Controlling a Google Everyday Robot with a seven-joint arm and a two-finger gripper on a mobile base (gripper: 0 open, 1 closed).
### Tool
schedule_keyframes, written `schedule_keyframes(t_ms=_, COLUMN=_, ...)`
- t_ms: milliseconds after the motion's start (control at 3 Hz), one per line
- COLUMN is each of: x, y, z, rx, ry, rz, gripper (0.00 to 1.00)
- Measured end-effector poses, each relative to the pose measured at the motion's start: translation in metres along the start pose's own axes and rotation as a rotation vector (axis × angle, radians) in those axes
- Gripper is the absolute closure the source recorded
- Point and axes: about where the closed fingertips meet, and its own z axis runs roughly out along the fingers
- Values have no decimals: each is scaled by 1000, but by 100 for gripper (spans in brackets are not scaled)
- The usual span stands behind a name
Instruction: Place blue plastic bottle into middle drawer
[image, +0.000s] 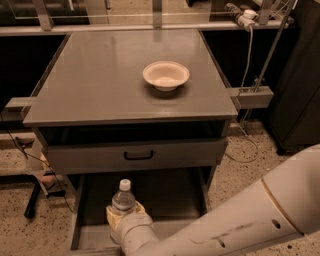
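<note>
The blue plastic bottle (123, 198), clear with a white cap, stands upright inside the open middle drawer (175, 197), near its front left. My gripper (121, 216) is down in the drawer and shut on the bottle's body, its cream fingers (114, 216) wrapped around the lower part. The bottle's lower half and label are hidden by the gripper. My white arm comes in from the lower right.
A cream bowl (166, 75) sits on the grey cabinet top (100, 85). A closed drawer front with a small black handle (138, 156) is above the open drawer. Metal rails and cables stand at the right (252, 60).
</note>
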Motion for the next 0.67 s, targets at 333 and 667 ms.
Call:
schedule_keyframes(t_ms=333, x=12, y=-11, z=11, rx=32, ry=-1, rz=13, gripper=100)
schedule_keyframes(t_ms=667, x=21, y=-25, z=25, rx=77, ry=-26, rz=23, gripper=100)
